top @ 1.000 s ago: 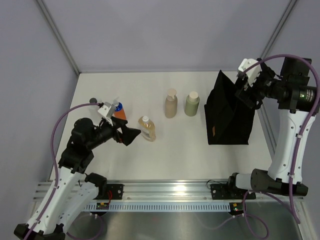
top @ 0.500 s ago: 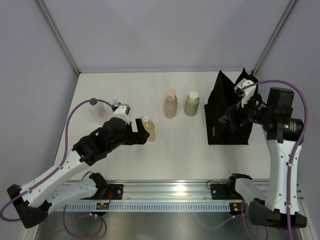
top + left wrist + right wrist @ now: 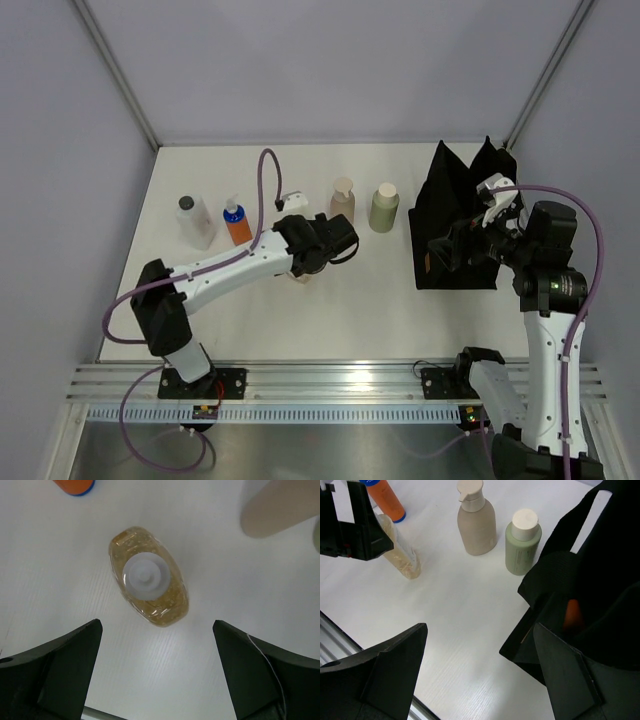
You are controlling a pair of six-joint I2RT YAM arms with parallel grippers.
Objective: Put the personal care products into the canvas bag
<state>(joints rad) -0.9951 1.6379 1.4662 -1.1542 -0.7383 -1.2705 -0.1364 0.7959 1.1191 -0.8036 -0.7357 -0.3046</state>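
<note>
My left gripper (image 3: 157,672) hangs open straight above the amber bottle (image 3: 149,579) with a pale cap, which stands just ahead of the fingers (image 3: 65,672). In the top view the clear bottle (image 3: 195,222), an orange bottle (image 3: 237,224) with a blue cap, the tan pump (image 3: 343,205) and the olive-green bottle (image 3: 384,207) stand in a row across the table. The black canvas bag (image 3: 455,215) stands upright at the right. My right gripper (image 3: 480,675) is open and empty beside the bag's (image 3: 605,580) near corner. An orange shape (image 3: 573,615) shows inside the bag's mouth.
The white table (image 3: 350,310) ends at a metal rail (image 3: 330,385) near the arm bases. Grey walls close in the back and both sides. The left arm's purple cable (image 3: 268,185) loops over the table behind the bottles.
The left arm swung right from the orange bottle to above the amber bottle, uncovering the clear and orange bottles. The right arm dropped from the bag's top toward its front left side.
</note>
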